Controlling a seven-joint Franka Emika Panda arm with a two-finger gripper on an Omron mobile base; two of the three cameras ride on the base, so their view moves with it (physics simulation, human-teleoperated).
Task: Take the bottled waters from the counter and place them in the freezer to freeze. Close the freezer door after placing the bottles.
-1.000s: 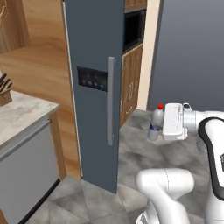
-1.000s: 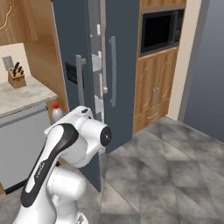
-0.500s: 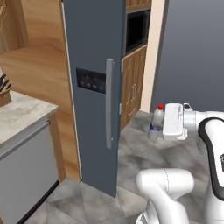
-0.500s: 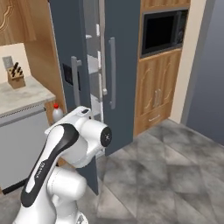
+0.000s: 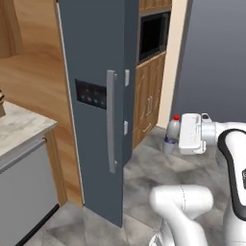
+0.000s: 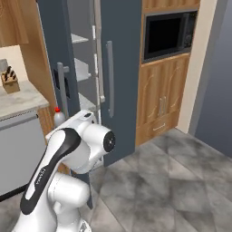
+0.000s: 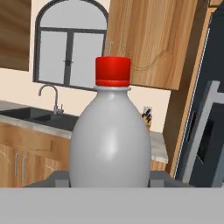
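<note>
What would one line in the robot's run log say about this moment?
gripper: shut on red-capped bottle | bottle: upright, off counter | freezer door: open | stage: carrying to freezer

The freezer door stands open, swung out toward the robot, with the counter to its left. A handle runs down the door, and a small panel sits left of it. Right of the door, farther back, a microwave sits above cabinet doors. The bottle (held upright) is between the gripper fingers, right of the door. Inside the freezer are shelves. A knife block stands on the counter, and a sink lies farther along.
</note>
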